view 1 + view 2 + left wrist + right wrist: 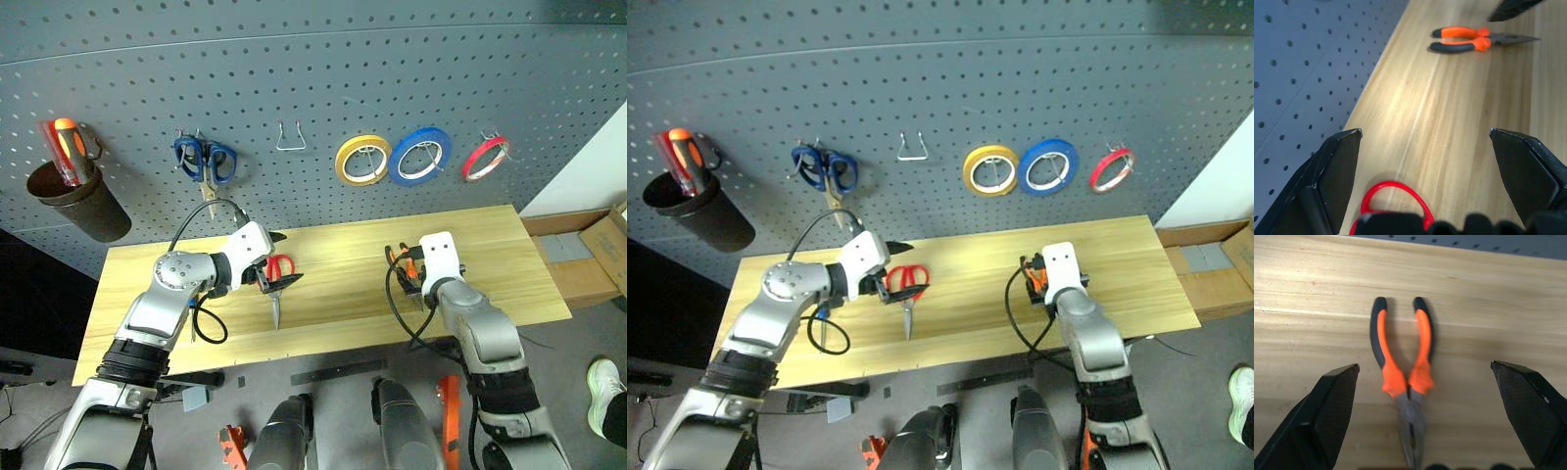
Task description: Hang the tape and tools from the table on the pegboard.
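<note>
A dark cup (80, 204) hangs at the left, holding red and orange screwdrivers (65, 147). Rightward hang blue-handled scissors (204, 161), a bare metal hook (290, 138), a yellow tape roll (362, 160) and a blue tape roll (420, 156). Cardboard boxes (593, 250) sit at the right.

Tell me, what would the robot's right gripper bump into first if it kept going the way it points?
Probably the orange-and-black pliers. The right gripper aims down at them, jaws open on either side, with the wooden table right beneath. How far off is unclear.
</note>
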You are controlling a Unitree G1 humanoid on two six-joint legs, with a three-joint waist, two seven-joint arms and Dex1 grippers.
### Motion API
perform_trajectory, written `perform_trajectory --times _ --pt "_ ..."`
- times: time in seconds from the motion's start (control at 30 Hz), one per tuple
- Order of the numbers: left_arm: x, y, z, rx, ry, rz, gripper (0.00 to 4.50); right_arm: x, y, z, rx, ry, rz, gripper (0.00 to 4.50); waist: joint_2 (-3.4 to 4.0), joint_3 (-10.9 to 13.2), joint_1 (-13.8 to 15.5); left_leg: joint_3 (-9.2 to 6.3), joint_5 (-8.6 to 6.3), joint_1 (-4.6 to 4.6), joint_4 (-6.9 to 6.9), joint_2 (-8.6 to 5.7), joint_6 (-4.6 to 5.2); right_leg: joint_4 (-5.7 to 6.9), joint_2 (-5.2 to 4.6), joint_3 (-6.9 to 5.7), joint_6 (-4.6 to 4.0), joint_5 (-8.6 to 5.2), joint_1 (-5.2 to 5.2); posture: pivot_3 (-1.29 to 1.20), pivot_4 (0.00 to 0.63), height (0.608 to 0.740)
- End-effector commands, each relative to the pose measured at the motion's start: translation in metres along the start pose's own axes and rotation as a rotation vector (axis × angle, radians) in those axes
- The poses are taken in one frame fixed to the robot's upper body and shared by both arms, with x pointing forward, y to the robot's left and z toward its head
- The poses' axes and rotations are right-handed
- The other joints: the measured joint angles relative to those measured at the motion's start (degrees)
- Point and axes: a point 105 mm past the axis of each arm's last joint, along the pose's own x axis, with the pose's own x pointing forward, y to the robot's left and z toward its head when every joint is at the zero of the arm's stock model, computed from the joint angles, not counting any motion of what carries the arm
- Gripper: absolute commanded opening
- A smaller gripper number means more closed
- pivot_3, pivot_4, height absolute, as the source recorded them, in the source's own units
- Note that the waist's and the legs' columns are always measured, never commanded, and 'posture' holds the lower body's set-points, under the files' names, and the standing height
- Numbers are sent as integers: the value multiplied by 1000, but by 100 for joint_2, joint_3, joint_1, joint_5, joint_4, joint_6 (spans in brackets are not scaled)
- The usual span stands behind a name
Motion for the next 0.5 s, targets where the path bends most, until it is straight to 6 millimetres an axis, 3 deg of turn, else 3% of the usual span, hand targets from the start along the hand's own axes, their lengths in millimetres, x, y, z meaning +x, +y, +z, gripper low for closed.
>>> perform_trajectory --times 0.03,0.2,0.5 --pt "-2 -1 9 44 -25 -6 4500 16 2 10 31 -14 28 4480 0 0 -6 10 0 0 -1 2 0 0 0 6 0 0 -3 -185 295 740" --pt "-3 -3 9 33 -24 -5 4500 33 7 18 55 -4 38 4480 0 0 -47 33 -7 0 -5 8 6 -5 3 22 0 0 -13 -171 296 740" --pt "-2 -3 10 21 -27 5 4500 54 16 7 91 84 40 4480 -1 1 -58 35 -9 -1 -4 8 9 -1 3 24 0 1 -14 -158 298 740"
